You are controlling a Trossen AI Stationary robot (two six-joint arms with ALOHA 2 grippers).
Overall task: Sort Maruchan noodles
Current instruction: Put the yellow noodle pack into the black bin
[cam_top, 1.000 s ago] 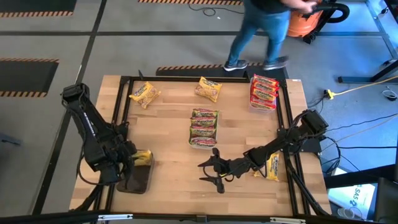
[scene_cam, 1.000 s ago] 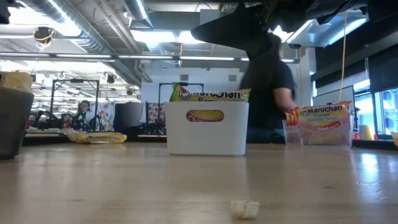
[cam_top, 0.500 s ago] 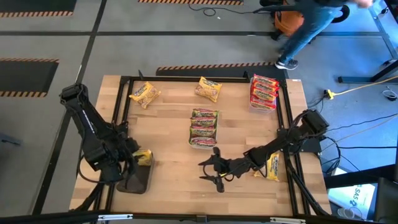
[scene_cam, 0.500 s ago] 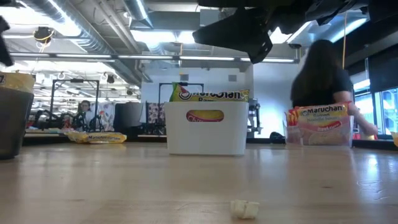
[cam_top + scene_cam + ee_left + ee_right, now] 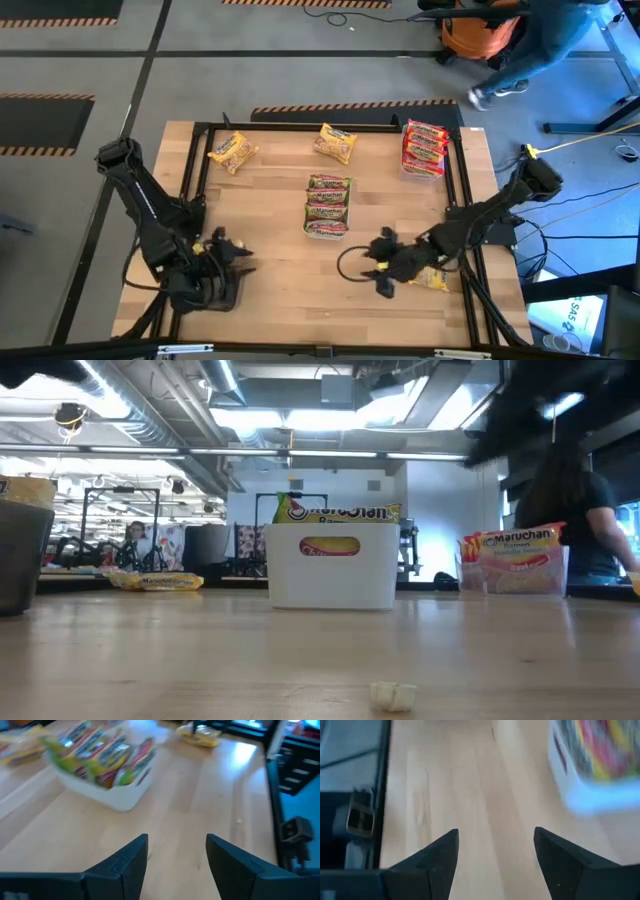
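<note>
Noodles [image 5: 327, 205] fill a white tray mid-bench from above, more sit in a far-right tray [image 5: 423, 147], and two yellow packets [image 5: 232, 151] lie loose at the far edge. Left gripper [image 5: 232, 262] and right gripper [image 5: 372, 272] hover well above the table, jaws released. Left wrist view shows empty fingers [image 5: 127, 860] facing the white tray [image 5: 120, 800].

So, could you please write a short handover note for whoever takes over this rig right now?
Left gripper: open, empty, near the table's front left.
Right gripper: open, empty, front centre-right.
Sorted: green packets in the white tray mid-table; red packets in the clear tray at the back right.
Left: two yellow packets loose at the back, one yellow packet beside the right arm. The dark tray at front left is mostly hidden by the left arm; contents unclear.
</note>
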